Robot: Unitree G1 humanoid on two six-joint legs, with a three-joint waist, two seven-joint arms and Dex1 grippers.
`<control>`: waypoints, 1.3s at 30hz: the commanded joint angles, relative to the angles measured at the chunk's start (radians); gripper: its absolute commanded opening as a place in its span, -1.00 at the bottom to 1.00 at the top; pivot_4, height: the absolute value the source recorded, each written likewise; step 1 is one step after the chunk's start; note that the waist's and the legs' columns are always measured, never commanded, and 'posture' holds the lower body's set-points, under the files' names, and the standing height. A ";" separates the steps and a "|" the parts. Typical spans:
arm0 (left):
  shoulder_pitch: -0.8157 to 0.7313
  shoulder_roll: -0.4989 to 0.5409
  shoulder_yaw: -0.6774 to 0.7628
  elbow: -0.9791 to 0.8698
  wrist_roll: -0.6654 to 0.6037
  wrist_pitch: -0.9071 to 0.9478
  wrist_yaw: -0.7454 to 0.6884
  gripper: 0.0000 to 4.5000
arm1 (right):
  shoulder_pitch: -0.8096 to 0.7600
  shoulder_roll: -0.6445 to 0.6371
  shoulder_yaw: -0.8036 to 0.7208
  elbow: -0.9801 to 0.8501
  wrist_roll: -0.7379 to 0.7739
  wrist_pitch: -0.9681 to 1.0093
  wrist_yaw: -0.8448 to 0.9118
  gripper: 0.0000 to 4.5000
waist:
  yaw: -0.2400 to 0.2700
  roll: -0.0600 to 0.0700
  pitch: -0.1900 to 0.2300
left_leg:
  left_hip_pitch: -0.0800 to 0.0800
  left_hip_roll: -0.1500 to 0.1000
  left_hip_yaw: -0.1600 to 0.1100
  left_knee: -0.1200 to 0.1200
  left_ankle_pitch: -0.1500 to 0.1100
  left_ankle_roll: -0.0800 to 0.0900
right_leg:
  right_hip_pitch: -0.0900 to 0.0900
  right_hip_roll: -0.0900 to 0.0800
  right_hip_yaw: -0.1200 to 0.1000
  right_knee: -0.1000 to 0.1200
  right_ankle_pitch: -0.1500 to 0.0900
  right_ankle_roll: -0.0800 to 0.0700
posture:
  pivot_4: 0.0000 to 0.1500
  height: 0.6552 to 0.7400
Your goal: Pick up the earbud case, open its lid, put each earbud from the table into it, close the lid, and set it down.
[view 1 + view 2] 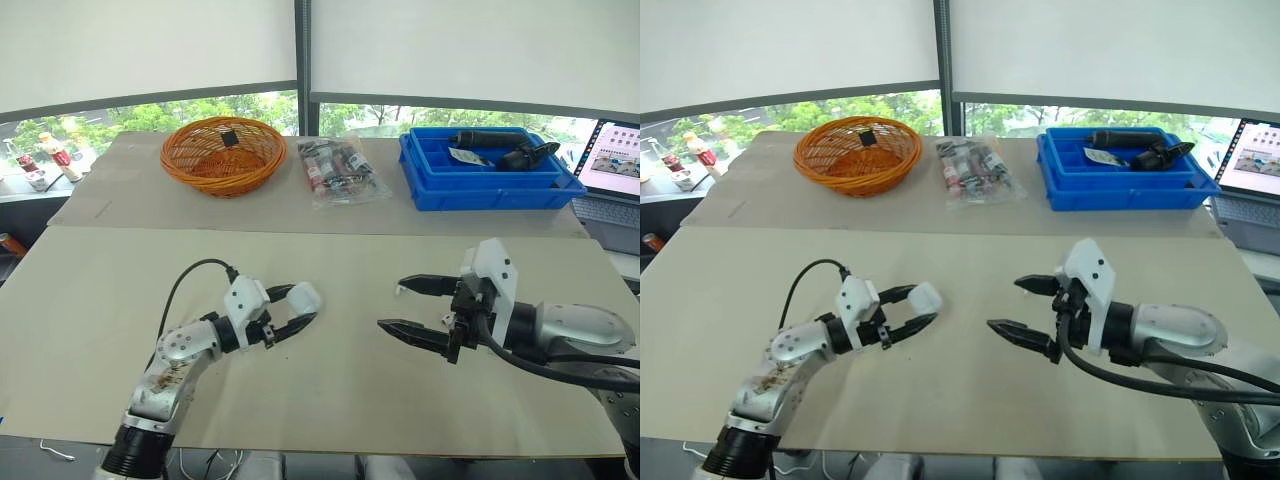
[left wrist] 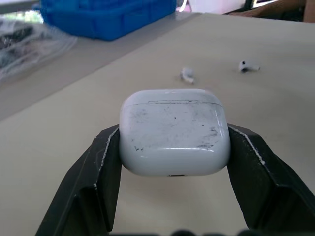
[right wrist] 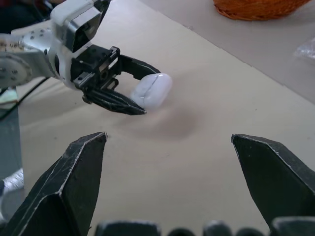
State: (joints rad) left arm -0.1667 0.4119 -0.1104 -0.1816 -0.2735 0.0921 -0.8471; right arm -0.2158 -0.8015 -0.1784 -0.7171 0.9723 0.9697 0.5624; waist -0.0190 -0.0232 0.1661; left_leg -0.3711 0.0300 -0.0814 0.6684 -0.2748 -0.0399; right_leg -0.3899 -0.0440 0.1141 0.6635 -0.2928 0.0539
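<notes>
Evidently the pick-up is done: the left gripper point(image 1: 300, 306) pinches the earbud case point(image 2: 174, 130) by its two opposite sides and holds it just above the table point(image 1: 340, 400), where a soft shadow lies beneath it in the right wrist view. That side grip leaves the broad face and the thin lid seam uncovered, which I judge suits the opening step; the lid is shut. The right gripper point(image 1: 392, 304) points at the case from nearby, its fingers spread wide and empty — likely placed to work the lid. An earbud point(image 2: 187, 74) and a second earbud point(image 2: 247, 66) lie on the table beyond the case, near each other. The case is glossy white plastic, pillow-rounded and flecked with dark scuffs; the fingers are matte black wedges, and the table is flat, dull beige.
</notes>
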 commanded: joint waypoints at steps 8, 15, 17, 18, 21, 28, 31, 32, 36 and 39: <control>-0.079 -0.060 -0.064 0.095 0.039 -0.302 -0.061 0.14 | -0.139 0.107 0.054 0.085 0.268 0.179 -0.245 1.00 | 0.003 0.000 0.000 | -0.001 0.000 0.000 0.000 0.000 0.000 | 0.000 0.000 0.000 -0.001 0.000 0.000 | 1.00 0.38; -0.141 -0.062 -0.083 0.140 0.052 -0.398 -0.095 0.14 | -0.187 0.151 0.088 0.179 0.405 0.224 -0.368 1.00 | 0.000 0.000 0.000 | -0.002 0.000 -0.001 0.001 0.000 0.000 | 0.000 0.000 -0.001 -0.001 0.000 0.000 | 1.00 0.38; -0.146 -0.061 -0.090 0.140 0.054 -0.411 -0.102 0.14 | -0.197 0.161 0.099 0.196 0.421 0.223 -0.391 1.00 | -0.001 0.000 0.000 | -0.002 0.000 -0.001 0.001 0.000 0.000 | -0.001 0.000 -0.001 -0.001 0.000 0.000 | 1.00 0.38; -0.148 -0.061 -0.092 0.140 0.054 -0.414 -0.101 0.14 | -0.202 0.166 0.103 0.205 0.429 0.221 -0.402 1.00 | -0.002 0.000 0.000 | -0.002 0.000 -0.001 0.001 0.000 0.000 | -0.001 0.000 -0.001 -0.001 0.000 0.000 | 1.00 0.38; -0.154 -0.062 -0.097 0.141 0.060 -0.427 -0.102 0.14 | -0.212 0.184 0.111 0.233 0.459 0.215 -0.433 1.00 | -0.002 0.000 0.000 | -0.002 0.000 -0.001 0.001 0.000 0.000 | -0.001 0.001 -0.001 0.000 0.000 0.000 | 1.00 0.38; -0.150 -0.059 -0.103 0.123 0.067 -0.441 -0.103 0.14 | -0.223 0.177 0.127 0.263 0.469 0.219 -0.446 0.48 | -0.001 0.000 0.000 | -0.002 0.000 -0.001 0.001 0.000 0.000 | -0.001 0.001 -0.001 -0.001 0.000 0.000 | 1.00 0.38; -0.151 -0.064 -0.104 0.121 0.070 -0.445 -0.095 0.14 | -0.228 0.174 0.130 0.268 0.471 0.221 -0.444 0.02 | -0.001 0.000 0.000 | -0.002 0.000 -0.001 0.001 0.000 0.000 | -0.001 0.001 -0.001 -0.001 0.000 0.000 | 1.00 0.38; -0.150 -0.067 -0.102 0.121 0.069 -0.441 -0.087 0.14 | -0.229 0.174 0.130 0.270 0.474 0.221 -0.445 -0.14 | -0.002 0.000 0.000 | -0.002 0.000 -0.001 0.001 0.000 0.001 | -0.001 0.001 -0.001 -0.001 0.000 0.000 | 1.00 0.38; -0.159 -0.070 -0.101 0.135 0.083 -0.460 -0.076 0.14 | -0.233 0.168 0.132 0.272 0.482 0.223 -0.442 -0.64 | -0.002 0.000 0.000 | -0.002 0.000 -0.001 0.001 0.000 0.001 | -0.001 0.001 -0.001 -0.001 0.000 0.000 | 1.00 0.38; -0.164 -0.075 -0.104 0.141 0.082 -0.467 -0.075 0.14 | -0.238 0.167 0.134 0.277 0.492 0.225 -0.441 -0.64 | -0.002 0.000 0.000 | -0.002 0.000 -0.001 0.001 0.000 0.000 | -0.001 0.001 -0.001 -0.001 0.000 0.000 | 1.00 0.38</control>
State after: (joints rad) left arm -0.3065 0.3458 -0.2157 -0.0221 -0.1716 -0.3487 -0.9230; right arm -0.4342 -0.6191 -0.0439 -0.4231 1.4481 1.1897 0.1216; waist -0.0211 -0.0230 0.1662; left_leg -0.3734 0.0302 -0.0821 0.6692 -0.2748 -0.0394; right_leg -0.3911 -0.0434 0.1133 0.6628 -0.2929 0.0542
